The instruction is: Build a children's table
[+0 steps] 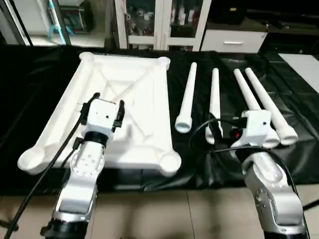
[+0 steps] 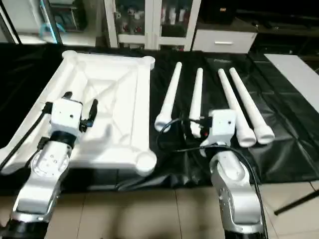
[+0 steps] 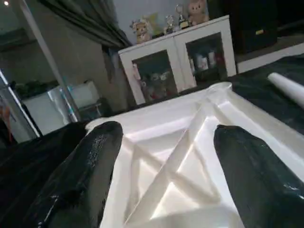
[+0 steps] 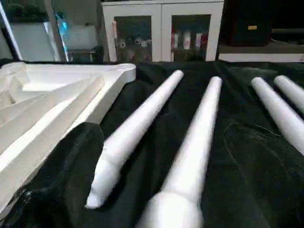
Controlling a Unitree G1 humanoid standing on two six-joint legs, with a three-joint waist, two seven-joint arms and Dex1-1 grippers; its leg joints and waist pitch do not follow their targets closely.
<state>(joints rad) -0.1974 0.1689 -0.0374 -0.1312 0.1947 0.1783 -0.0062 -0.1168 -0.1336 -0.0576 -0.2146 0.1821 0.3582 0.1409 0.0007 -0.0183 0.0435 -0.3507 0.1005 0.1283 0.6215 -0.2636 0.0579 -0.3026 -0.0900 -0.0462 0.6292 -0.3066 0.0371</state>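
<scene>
**Inspector:** Progress on the table?

**Assessor:** No assembly is evident. The top [image 1: 127,107] lies underside up on the black cloth [image 1: 209,164], ribs showing, and all the corner sockets in view are vacant. I judge the work at its start: every leg remains to be fitted.

**Inspector:** Count of parts?

**Assessor:** One top. Four legs [image 1: 187,97], loose on the cloth to the right of the top, side by side and none touching it. The leg nearest the top lies just beside its right edge; the other three lie further right. Four sockets, one per corner.

**Inspector:** The grippers?

**Assessor:** Two. The left gripper [image 1: 105,105] hovers above the top's near half, fingers [image 3: 90,171] apart, holding nothing. The right gripper [image 1: 215,130] sits at the near ends of the legs, to the right of the top, jaws spread wide and empty.

**Inspector:** Outstanding?

**Assessor:** Four legs into four sockets, then turning the table upright.
</scene>
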